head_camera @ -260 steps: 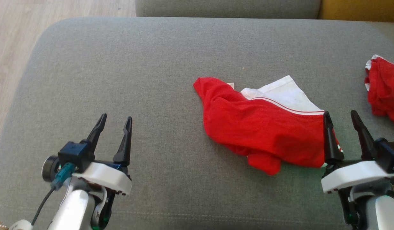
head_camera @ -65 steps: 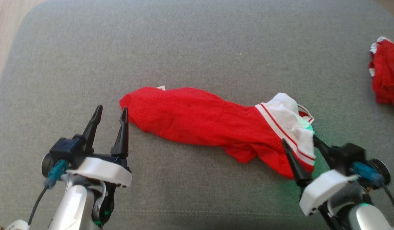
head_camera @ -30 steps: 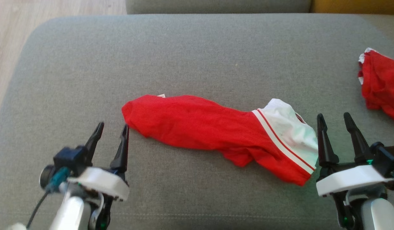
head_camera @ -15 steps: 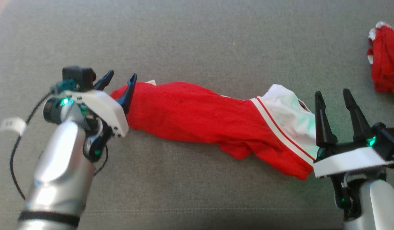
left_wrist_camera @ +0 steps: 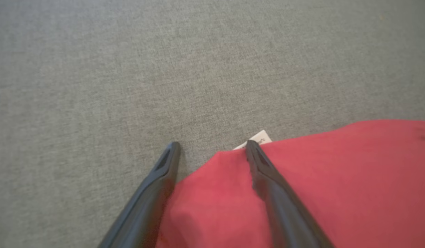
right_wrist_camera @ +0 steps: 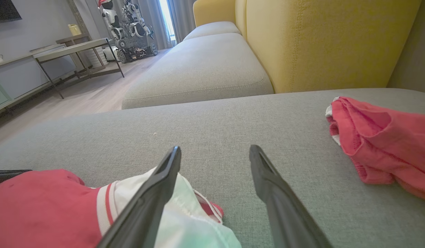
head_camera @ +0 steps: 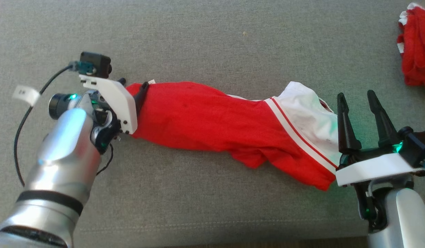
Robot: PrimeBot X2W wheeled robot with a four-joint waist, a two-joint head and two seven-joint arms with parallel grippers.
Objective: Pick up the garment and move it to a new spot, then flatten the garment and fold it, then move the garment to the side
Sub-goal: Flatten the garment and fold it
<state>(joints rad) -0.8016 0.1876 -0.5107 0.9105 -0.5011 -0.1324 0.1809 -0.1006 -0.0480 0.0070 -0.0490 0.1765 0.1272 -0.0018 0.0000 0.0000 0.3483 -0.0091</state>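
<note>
Lying lengthwise on the grey fabric sofa cushion: red knit garment with white striped band; light, limp, likely to bunch. Left end effector, released, straddles its red corner by the label, not yet a hold; right end effector, released, beside the white end.

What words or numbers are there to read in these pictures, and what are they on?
On the white tag beside the left arm: dark marks, too blurred to read.
On the white label at the edge of the red garment: tiny print, too small to read.
Nothing here reads clearly enough to quote.
</note>
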